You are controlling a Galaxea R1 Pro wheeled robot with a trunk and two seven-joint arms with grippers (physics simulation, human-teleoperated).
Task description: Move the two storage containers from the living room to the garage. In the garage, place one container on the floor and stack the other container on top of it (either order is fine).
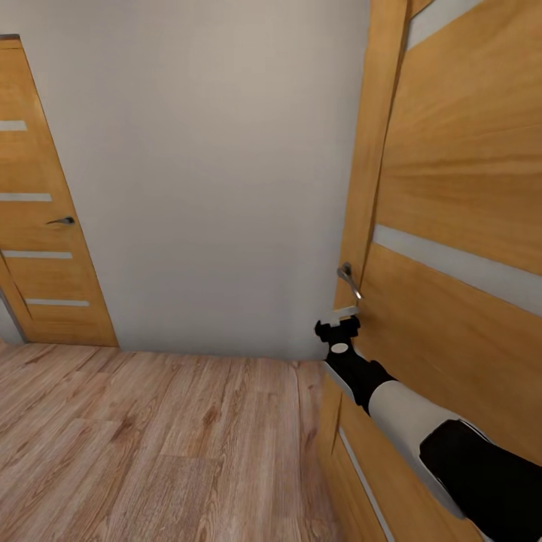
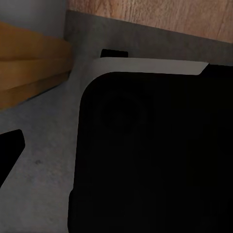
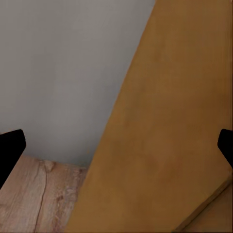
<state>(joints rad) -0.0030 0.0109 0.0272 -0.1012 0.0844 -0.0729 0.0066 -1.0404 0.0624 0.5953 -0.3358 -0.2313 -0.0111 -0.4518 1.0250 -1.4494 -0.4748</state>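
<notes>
Counting two wooden doors: the near door [image 1: 452, 226] beside my right gripper [image 1: 336, 329], and a far door [image 1: 45, 226] across the grey wall [image 1: 211, 173]. Its metal handle [image 1: 348, 280] sits just above the gripper. Right wrist shows fingertips [image 3: 10, 148] spread apart; left gripper's state I cannot tell.

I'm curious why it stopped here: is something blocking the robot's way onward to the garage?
Yes. A wooden door stands directly ahead at the right, and the right gripper is just below its metal handle. The containers aren't visible.
</notes>
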